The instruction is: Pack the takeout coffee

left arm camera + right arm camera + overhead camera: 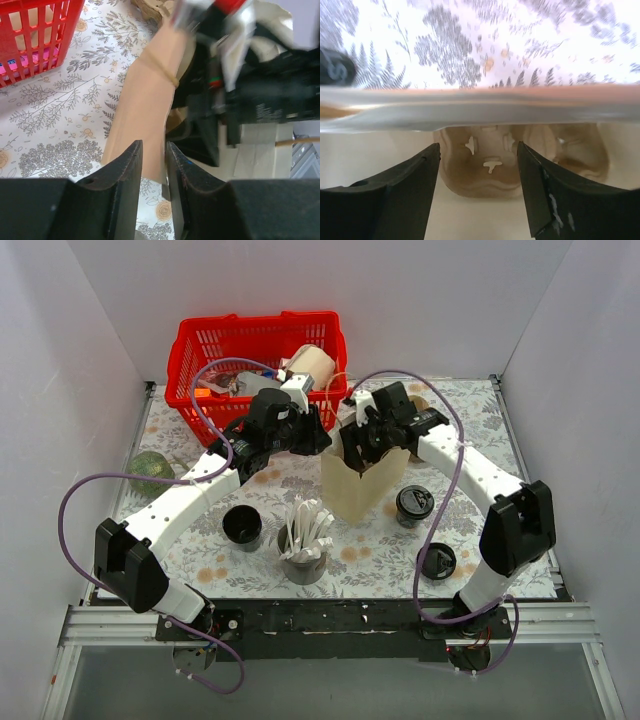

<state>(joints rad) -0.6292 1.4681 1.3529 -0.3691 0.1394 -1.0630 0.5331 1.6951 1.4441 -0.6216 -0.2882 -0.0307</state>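
Broadly, the floral-printed counter [475, 410] carries everything: a red lattice plastic basket [200, 360] at 12 o'clock, and at the centre an upright tan paper bag [350, 490], thin, creased and floppy. The left gripper [153, 145] looks closed on the bag's wall at its 9 o'clock side, fingers nearly together with paper running down between them. The right gripper [479, 145] hangs wide open over the bag's mouth, holding nothing. Below it a moulded pulp cup carrier [490, 160] lies on the bag's floor, matte and fibrous, with round wells. The takeout coffee [414, 504] stands upright on the counter at about 4 o'clock from the bag, just beside it and untouched by either gripper. I judge it light to middling (whether it is filled cannot be told), with thin paper walls that would give under a hard squeeze. Its smooth, round black lid could pop off or slip, so the safer hold is across the tapered body below the lid's rim, kept upright. Smaller, at 5 o'clock, lies a loose flat black lid [437, 562].
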